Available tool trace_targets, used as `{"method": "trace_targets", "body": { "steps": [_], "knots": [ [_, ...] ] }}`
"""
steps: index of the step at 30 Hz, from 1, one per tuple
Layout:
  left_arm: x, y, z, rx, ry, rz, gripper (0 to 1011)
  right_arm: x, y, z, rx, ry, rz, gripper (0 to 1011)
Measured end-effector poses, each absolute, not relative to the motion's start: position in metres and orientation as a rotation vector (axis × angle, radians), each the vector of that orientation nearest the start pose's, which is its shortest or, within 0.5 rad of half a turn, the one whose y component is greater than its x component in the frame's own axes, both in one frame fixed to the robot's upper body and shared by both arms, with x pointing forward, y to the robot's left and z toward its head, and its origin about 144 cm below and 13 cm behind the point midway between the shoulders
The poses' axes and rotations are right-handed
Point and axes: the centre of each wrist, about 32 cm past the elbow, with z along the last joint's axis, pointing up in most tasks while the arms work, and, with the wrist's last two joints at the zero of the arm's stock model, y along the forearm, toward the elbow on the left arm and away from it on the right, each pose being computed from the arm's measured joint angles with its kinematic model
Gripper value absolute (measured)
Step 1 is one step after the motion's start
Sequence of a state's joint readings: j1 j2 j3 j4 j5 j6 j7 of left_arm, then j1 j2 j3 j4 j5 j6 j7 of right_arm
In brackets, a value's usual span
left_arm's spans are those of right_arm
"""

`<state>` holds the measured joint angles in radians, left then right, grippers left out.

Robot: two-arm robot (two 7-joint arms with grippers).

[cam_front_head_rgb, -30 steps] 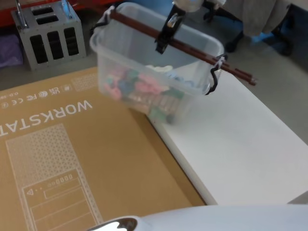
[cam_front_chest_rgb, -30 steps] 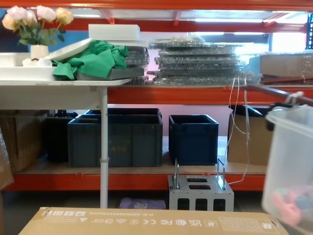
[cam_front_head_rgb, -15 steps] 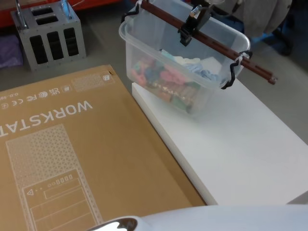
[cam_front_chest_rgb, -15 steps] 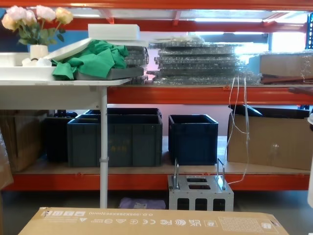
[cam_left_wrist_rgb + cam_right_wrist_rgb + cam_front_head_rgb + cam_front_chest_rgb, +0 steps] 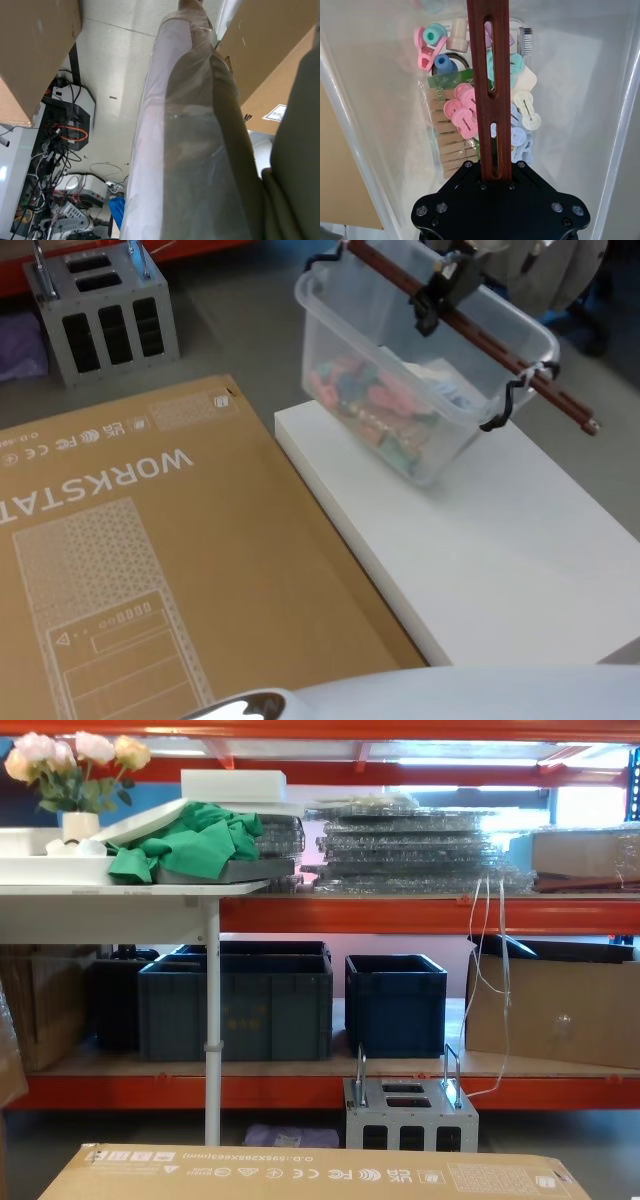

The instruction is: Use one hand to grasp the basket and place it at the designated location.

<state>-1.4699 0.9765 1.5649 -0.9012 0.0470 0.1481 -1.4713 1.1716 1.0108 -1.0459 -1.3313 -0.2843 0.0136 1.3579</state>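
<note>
Right end effector (image 5: 441, 292) is clamped shut on the dark red-brown handle (image 5: 462, 330), roughly at mid-bar, and the basket (image 5: 420, 380) hangs from it, tilted, over the far end of the white surface (image 5: 520, 550). Whether the low corner touches the surface or rides just above it, I can't tell. From the right wrist view the bar (image 5: 489, 90) runs straight up out of the clamp, gripped across its narrow width.

The danger: that bar is slim and slotted, so it could twist in the grip and let the basket swing. The handle is lashed on at each end, a white tie (image 5: 545, 367) showing on the near side; a jolt could strain those. Set down on a tilted corner, the basket might rock or slide toward the edge beside the cardboard box (image 5: 150, 560).

Inside: a heap of pastel clips (image 5: 465, 112), pink, blue, mint, cream, over a pack of wooden clothespegs (image 5: 445, 140).

The left end effector I cannot judge from the left wrist view.
</note>
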Motion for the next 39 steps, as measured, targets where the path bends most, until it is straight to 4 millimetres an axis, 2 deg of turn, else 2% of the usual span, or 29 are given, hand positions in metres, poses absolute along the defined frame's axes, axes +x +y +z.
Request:
{"method": "trace_targets", "body": {
  "steps": [15,20,29,39],
  "knots": [
    [0.616,0.497,1.394,1.629,0.168,0.176,0,0.574,-0.431,1.401,-1.545,-0.261,-0.169,1],
    [0.616,0.497,1.394,1.629,0.169,0.176,0,0.572,-0.433,1.398,-1.545,-0.242,-0.171,1],
    [0.616,0.497,1.394,1.629,0.169,0.176,0,0.564,-0.435,1.380,-1.540,-0.165,-0.145,1],
    [0.616,0.497,1.394,1.629,0.169,0.176,0,0.562,-0.436,1.376,-1.539,-0.151,-0.141,1]
  ]
}}
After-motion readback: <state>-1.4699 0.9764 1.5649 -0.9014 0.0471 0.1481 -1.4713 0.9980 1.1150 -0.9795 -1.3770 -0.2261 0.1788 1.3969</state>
